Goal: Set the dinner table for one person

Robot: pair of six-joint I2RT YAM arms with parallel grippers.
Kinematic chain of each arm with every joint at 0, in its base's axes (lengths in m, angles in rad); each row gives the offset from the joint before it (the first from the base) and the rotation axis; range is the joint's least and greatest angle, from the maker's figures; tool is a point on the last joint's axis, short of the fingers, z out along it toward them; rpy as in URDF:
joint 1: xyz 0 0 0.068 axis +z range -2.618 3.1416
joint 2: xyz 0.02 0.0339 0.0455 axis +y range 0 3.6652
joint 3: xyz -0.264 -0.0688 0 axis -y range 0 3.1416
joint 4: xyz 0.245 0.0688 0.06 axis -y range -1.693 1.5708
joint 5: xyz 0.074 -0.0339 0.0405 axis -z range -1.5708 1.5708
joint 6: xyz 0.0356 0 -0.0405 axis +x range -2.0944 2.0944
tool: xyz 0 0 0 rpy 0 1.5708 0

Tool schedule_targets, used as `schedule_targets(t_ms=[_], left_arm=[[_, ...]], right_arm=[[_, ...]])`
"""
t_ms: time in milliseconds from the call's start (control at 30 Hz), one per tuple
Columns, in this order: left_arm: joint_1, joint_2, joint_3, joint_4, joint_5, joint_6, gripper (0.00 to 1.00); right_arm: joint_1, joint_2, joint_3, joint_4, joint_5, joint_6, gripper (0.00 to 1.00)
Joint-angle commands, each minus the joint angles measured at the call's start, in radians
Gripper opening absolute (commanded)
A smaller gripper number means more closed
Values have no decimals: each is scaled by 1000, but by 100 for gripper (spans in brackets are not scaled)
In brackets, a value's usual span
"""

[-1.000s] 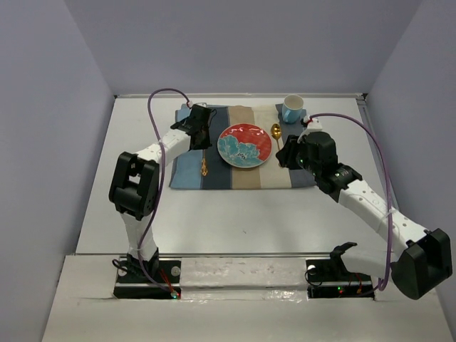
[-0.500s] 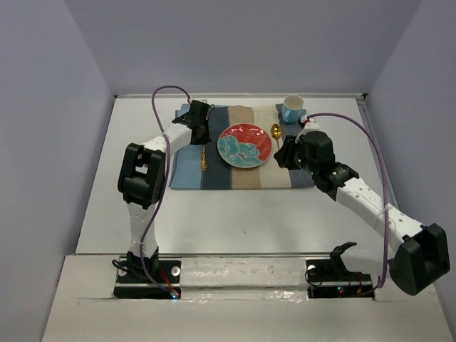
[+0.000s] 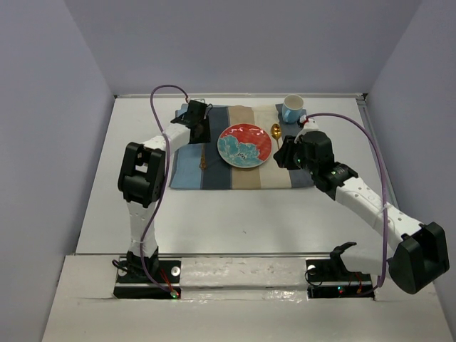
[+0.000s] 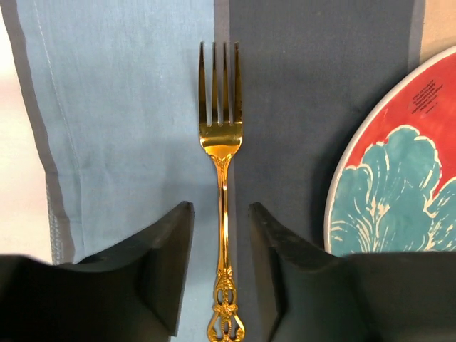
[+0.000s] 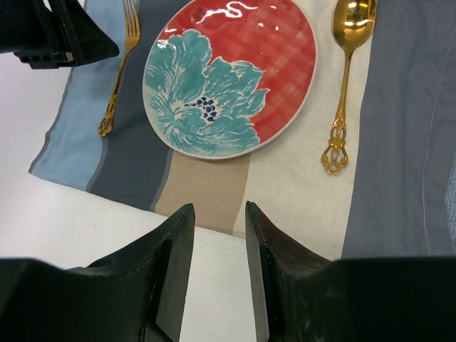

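A gold fork (image 4: pixel 221 171) lies flat on the striped placemat (image 4: pixel 121 128), tines pointing away, left of the red and teal flowered plate (image 3: pixel 244 145). My left gripper (image 4: pixel 220 208) stands open over the fork's handle, a gap showing on each side of it. A gold spoon (image 5: pixel 345 78) lies right of the plate (image 5: pixel 229 78). My right gripper (image 5: pixel 218 208) hangs open and empty above the placemat's near edge, over the white dinner table (image 5: pixel 71 221). From above, the left gripper (image 3: pixel 200 132) is over the fork (image 3: pixel 202 162).
A light blue cup (image 3: pixel 292 108) stands at the placemat's (image 3: pixel 242 177) far right corner. The right gripper (image 3: pixel 283 153) hovers by the plate's right side, close to the spoon (image 3: pixel 276 131). Walls enclose the dinner table (image 3: pixel 242 221) on three sides.
My left gripper has opened and let go of the fork, after the arm carried it a little farther from me. The right arm has barely moved.
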Motion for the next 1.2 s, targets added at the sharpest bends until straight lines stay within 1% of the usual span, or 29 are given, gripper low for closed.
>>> schedule_targets(t_ms=[0, 33, 100, 133, 167, 300, 333, 367, 400, 433, 500, 533, 600, 633, 667, 700, 733, 767, 800, 833, 867, 933, 1000, 1100, 1167], left_arm=[[3, -42, -5, 45, 2, 3, 57], [3, -45, -2, 38, 2, 3, 63], [3, -75, -8, 38, -7, -2, 70], [3, -92, -18, 43, -4, -4, 75], [5, -114, -28, 49, 2, -7, 76], [-29, -336, -115, 107, 45, -28, 81], [-46, -423, -149, 127, 28, -24, 82], [-64, -424, -166, 133, 16, -17, 82], [-82, -509, -181, 141, 2, -10, 83], [-125, -598, -216, 155, -27, 12, 86], [-164, -690, -262, 178, -53, 33, 89], [-193, -785, -323, 208, -55, 51, 90], [-202, -874, -386, 233, -29, 61, 98], [-202, -913, -437, 235, -17, 64, 99], [-201, -989, -481, 235, -12, 70, 99], [-202, -1029, -482, 233, -16, 73, 99], [-202, -1066, -521, 230, -30, 75, 99], [-202, -1138, -540, 227, -39, 79, 99], [-202, -1174, -555, 227, -44, 81, 99], [-202, -1204, -577, 224, -50, 87, 99], [-202, -1235, -581, 218, -47, 98, 99], [-202, -1310, -594, 210, -61, 102, 99], [-202, -1387, -611, 227, -61, 98, 99], [-202, -1474, -647, 270, -61, 98, 99], [-202, -1514, -667, 278, -66, 102, 99]], right_arm=[[-2, -2, -4, 49, 4, -5, 40], [-2, -4, -6, 51, 5, -7, 40], [-2, -8, -6, 51, 13, -5, 40], [-2, -11, -9, 51, 16, -7, 40], [-2, -15, -10, 52, 18, -5, 40], [-2, -44, -23, 68, 15, -4, 40], [-2, -48, -27, 71, 15, -5, 40], [-2, -54, -30, 74, 15, -2, 40], [-2, -68, -33, 80, 15, -2, 40], [-2, -76, -38, 83, 9, -1, 40], [-2, -94, -44, 95, -4, 2, 39], [-2, -116, -49, 100, -16, 1, 39], [-2, -137, -56, 114, -24, -4, 40], [-2, -149, -58, 117, -31, -8, 41], [-2, -172, -57, 120, -37, -15, 48], [-2, -185, -53, 120, -39, -16, 55], [-2, -199, -47, 120, -41, -19, 69], [-2, -228, -43, 120, -39, -16, 76], [-2, -246, -38, 117, -71, -10, 81], [-2, -263, -30, 114, -74, -5, 89], [-2, -283, -26, 109, -79, 2, 93], [-2, -352, -23, 100, -67, 8, 100], [-2, -437, -23, 98, -53, 10, 100], [-2, -546, -30, 97, 8, 5, 100], [-2, -582, -38, 91, 45, -25, 100]])
